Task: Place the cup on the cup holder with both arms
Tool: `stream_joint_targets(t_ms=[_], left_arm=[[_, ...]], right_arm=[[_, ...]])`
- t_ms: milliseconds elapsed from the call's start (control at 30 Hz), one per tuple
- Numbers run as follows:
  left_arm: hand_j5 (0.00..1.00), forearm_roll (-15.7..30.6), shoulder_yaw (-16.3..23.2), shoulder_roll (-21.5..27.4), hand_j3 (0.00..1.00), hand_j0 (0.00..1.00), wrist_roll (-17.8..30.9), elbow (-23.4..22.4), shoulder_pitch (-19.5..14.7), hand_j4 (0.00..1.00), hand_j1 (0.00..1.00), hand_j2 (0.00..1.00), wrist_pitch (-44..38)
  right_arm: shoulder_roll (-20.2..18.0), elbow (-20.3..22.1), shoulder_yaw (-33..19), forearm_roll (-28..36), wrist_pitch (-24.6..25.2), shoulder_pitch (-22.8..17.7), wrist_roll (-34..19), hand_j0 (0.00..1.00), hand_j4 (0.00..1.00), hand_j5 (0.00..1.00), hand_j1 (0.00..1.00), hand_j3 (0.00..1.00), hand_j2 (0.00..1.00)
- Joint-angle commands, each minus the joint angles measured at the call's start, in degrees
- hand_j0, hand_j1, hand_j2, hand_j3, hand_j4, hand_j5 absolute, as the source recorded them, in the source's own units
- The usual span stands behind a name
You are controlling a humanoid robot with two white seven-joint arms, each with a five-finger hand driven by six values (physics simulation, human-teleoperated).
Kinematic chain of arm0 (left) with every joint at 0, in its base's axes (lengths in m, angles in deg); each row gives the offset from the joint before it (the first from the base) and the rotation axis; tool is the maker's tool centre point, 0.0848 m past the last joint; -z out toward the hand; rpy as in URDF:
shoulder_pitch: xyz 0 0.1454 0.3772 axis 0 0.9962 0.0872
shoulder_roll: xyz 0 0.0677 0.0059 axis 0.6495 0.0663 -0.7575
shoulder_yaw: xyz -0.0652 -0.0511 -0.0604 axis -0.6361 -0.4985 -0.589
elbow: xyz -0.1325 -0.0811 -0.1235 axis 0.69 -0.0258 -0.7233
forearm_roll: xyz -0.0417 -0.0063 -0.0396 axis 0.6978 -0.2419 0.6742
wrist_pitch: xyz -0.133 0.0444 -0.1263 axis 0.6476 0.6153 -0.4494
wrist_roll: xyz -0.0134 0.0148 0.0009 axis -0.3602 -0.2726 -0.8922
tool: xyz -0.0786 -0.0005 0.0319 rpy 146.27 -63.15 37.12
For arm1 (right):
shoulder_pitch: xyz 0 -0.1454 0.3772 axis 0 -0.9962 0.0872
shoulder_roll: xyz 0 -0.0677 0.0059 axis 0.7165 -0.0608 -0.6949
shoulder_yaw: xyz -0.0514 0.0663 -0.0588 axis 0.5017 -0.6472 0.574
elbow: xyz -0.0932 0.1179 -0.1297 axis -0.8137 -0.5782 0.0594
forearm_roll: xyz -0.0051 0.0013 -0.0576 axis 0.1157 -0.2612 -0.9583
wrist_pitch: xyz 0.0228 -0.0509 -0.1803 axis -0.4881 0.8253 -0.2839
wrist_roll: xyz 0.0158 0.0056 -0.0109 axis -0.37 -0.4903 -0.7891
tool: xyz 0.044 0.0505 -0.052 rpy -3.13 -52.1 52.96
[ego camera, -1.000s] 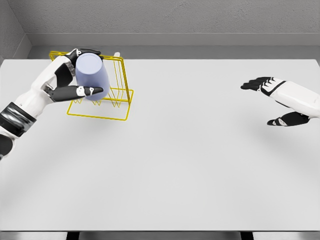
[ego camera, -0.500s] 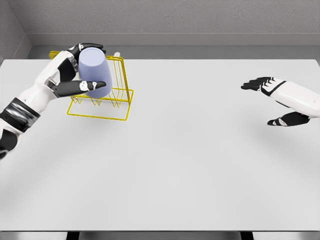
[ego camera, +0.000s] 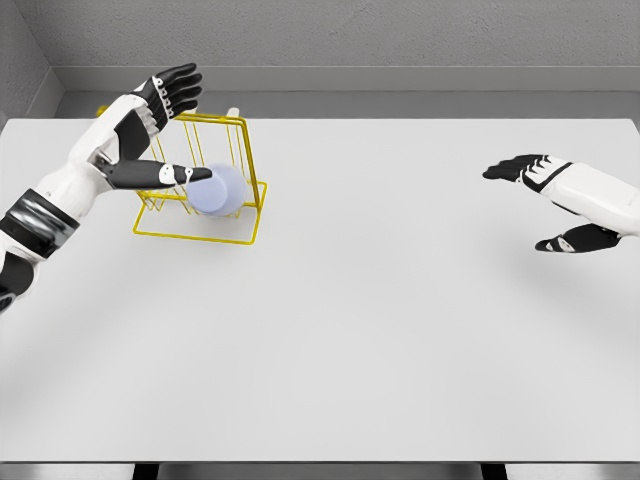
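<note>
Left robot hand (ego camera: pixel 160 125) is spread, holding nothing; I see the lilac cup (ego camera: pixel 217 190) just beyond its thumb, resting in the yellow wire cup holder (ego camera: pixel 245 215). Right robot hand (ego camera: pixel 555 200) idles open, far off. Best to retreat upward, clear of the wires.

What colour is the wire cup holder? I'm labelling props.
Yellow: the wire cup holder shows clearly in the head view, at the table's far left.

Cups: 1, pale lavender cup (ego camera: pixel 218 190), lying in the rack
Cup holders: 1, yellow wire cup holder (ego camera: pixel 245 226)
Tables: 1, white table (ego camera: pixel 360 330)
Robot hands: 2, left hand (ego camera: pixel 150 120), right hand (ego camera: pixel 560 205)
Arms in view: 2, both white
</note>
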Motion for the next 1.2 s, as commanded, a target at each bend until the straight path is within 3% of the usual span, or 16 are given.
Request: stream_joint_targets(t_ms=[0,500,767,967,1167], left_arm=[[1.00,0.1,0.0,0.1,1.00,1.00,0.0,0.0,-0.1,1.00,1.00,1.00,0.0],[1.00,0.1,-0.5,1.1,1.00,1.00,-0.3,2.6,-0.5,1.00,1.00,1.00,1.0],[1.00,0.1,-0.6,3.4,1.00,1.00,-0.4,3.4,0.0,1.00,1.00,1.00,8.5],[1.00,0.2,-0.6,9.1,1.00,1.00,-0.4,3.4,6.6,1.00,1.00,1.00,19.9],[1.00,0.5,-4.6,13.5,1.00,1.00,-0.4,3.3,13.1,1.00,1.00,1.00,20.0]], right_arm=[[-0.1,0.0,0.0,0.4,0.2,0.0,0.0,1.00,1.00,1.00,1.00,1.00,1.00],[-0.1,-0.1,0.0,0.4,0.2,0.0,0.0,1.00,1.00,1.00,1.00,1.00,1.00],[-0.1,-0.1,0.0,0.4,0.2,0.0,0.0,1.00,1.00,1.00,1.00,1.00,1.00],[-0.1,-0.3,0.0,0.4,0.2,0.0,0.0,1.00,1.00,1.00,1.00,1.00,1.00],[-0.1,-0.3,0.0,0.4,0.2,0.0,0.0,1.00,1.00,1.00,1.00,1.00,1.00]])
